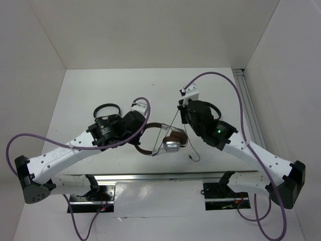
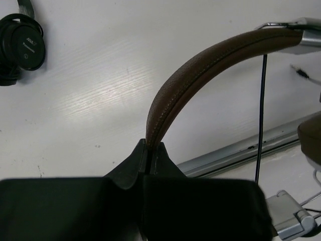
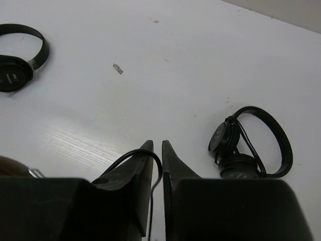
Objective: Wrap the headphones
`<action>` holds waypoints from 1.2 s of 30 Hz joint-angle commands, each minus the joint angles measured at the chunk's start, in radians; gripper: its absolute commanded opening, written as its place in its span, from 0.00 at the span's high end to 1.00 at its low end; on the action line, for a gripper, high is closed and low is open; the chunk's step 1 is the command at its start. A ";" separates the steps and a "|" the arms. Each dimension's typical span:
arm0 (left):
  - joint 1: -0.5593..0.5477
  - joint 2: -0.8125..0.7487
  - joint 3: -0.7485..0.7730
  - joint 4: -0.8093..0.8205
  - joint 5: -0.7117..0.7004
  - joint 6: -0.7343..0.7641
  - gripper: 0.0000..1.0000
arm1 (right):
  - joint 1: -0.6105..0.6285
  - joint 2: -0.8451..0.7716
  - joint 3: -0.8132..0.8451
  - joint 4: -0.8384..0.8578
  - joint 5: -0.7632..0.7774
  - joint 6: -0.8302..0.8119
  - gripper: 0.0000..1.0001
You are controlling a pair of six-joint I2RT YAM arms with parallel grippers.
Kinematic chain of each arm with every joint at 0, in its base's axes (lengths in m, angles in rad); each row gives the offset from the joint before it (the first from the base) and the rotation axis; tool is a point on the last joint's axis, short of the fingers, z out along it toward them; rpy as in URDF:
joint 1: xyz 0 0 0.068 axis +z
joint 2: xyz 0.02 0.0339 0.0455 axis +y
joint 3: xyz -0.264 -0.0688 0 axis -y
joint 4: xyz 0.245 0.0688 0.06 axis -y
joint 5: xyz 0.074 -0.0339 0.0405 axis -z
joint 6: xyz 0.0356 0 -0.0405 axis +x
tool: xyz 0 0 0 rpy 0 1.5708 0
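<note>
The headphones (image 1: 171, 146) hang above the table's middle, silver cup low, brown headband (image 2: 200, 65) arching up. My left gripper (image 2: 149, 146) is shut on the headband's middle; in the top view it (image 1: 134, 143) sits left of the cup. The thin black cable (image 3: 131, 154) loops over the left finger of my right gripper (image 3: 157, 145) and drops through the narrow gap between its jaws, which stand slightly apart and do not pinch it. In the top view the right gripper (image 1: 181, 111) is up and right of the cup, with the cable (image 1: 174, 125) stretched to it. The plug (image 1: 192, 158) dangles below.
Two small all-black headphones lie on the table: one (image 1: 107, 108) behind the left arm, also in the left wrist view (image 2: 22, 47), the other (image 3: 246, 150) near the right gripper. An aluminium rail (image 1: 150, 176) runs along the near edge. White walls enclose the table.
</note>
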 commanded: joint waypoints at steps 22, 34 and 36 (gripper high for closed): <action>-0.034 -0.044 0.178 -0.200 0.052 0.067 1.00 | -0.141 -0.044 -0.198 0.385 -0.437 0.042 0.51; -0.034 0.057 0.534 -0.294 0.004 -0.005 1.00 | -0.293 0.005 -0.462 0.749 -1.040 0.129 0.33; -0.034 0.068 0.548 -0.294 0.015 -0.017 1.00 | -0.260 0.043 -0.462 0.792 -1.040 0.129 0.33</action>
